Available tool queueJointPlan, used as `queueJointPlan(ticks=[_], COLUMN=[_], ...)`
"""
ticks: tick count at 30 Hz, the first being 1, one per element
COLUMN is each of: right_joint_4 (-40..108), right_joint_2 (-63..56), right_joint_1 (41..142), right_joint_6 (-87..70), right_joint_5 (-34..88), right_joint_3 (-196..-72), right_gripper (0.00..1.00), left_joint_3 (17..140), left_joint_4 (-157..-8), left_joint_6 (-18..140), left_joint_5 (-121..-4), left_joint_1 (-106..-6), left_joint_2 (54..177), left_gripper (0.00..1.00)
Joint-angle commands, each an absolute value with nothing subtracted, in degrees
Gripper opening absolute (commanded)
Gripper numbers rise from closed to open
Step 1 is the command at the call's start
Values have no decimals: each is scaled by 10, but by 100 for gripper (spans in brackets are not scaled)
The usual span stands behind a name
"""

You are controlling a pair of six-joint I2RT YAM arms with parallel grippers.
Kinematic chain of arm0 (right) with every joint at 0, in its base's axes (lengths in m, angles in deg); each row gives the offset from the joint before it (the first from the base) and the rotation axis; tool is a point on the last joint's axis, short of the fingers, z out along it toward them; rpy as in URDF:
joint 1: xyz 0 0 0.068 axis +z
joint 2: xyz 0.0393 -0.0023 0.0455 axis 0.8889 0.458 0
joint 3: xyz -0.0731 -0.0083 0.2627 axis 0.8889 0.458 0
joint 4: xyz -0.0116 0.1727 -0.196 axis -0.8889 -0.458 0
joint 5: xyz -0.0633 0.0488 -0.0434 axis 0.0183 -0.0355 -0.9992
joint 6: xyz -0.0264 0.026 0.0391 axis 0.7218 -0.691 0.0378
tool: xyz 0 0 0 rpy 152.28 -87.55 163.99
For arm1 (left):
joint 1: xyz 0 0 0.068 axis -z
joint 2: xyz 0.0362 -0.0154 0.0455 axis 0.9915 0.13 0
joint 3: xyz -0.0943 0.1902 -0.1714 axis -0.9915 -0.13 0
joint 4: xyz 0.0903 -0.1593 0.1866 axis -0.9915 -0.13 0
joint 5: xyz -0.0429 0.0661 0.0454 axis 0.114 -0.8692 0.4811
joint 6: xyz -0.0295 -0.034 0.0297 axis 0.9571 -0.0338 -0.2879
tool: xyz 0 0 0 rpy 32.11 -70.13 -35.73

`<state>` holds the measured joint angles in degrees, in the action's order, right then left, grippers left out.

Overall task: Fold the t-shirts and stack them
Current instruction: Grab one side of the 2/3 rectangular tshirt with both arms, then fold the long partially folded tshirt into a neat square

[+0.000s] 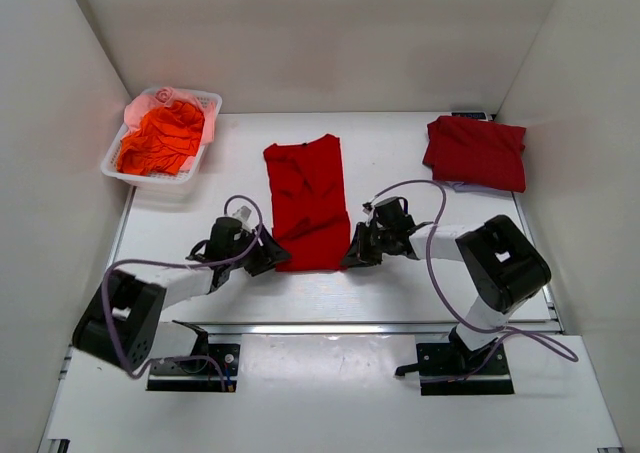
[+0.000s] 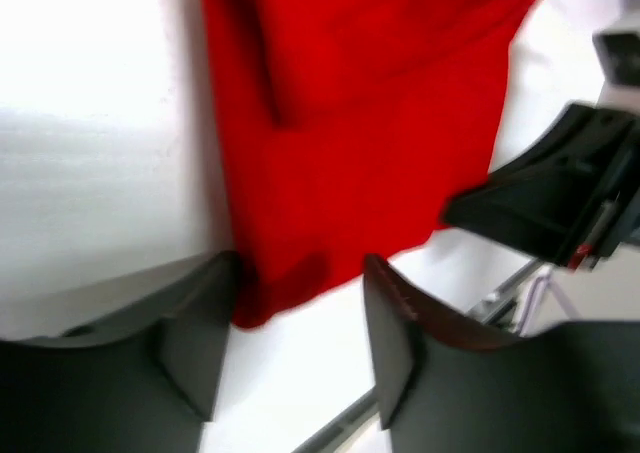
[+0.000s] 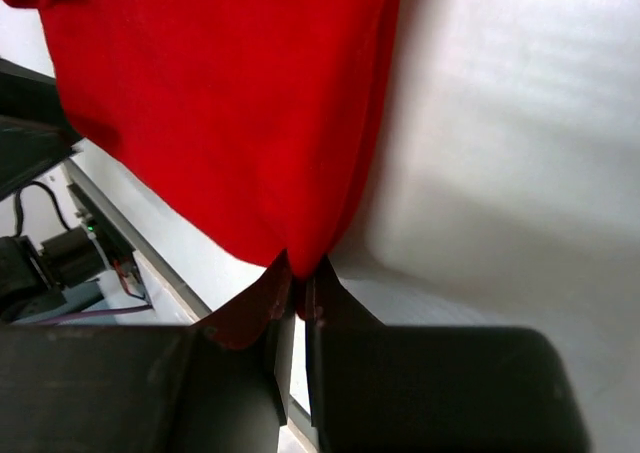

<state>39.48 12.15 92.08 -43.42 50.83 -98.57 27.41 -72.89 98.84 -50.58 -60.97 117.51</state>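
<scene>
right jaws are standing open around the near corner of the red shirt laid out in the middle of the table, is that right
Not quite: the right jaws are shut, not open, pinching the near corner of the red shirt. The right wrist view shows them closed on the cloth. The shirt is laid out in the middle of the table, as you said.

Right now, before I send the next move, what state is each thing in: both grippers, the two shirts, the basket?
left gripper: open, fingers astride the middle t-shirt's near left corner.
right gripper: shut on that shirt's near right corner.
middle t-shirt: lying flat, narrowed to a long strip.
folded t-shirt: folded, far right.
basket: upright, far left, loaded.
crumpled cloth: unfolded, bunched in the basket.
</scene>
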Motion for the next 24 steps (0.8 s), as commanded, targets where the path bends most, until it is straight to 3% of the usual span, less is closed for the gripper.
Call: queueJointPlan(ticks=[1,7,15,16,19,24], right_joint_4=[371,381,378,380,367,330], right_joint_2=[86,72,72,73,71,46], right_joint_1=[937,947,952,952,953,971], right_joint_6=[-425,-431,-434,-434,-428,-413], right_joint_5=[479,471,461,459,454,445], right_joint_3=[-972,-950,-956,-955,-962,-939], right_gripper=[0,0,1,0,0,0], left_joint_3=[240,200,207,209,201,158], left_joint_4=[-767,-771,-700,-689,-678,-743], left_joint_6=[982,1000,1031,1039,1050,1025], left_joint_5=[-510,-533,-527,-521,-506,-475], left_joint_1=[-620,-607,-586,-581,-573,-597], left_joint_2=[1114,1066,1148,1161,1173,1097], left_gripper=[68,72,71,63,0,0])
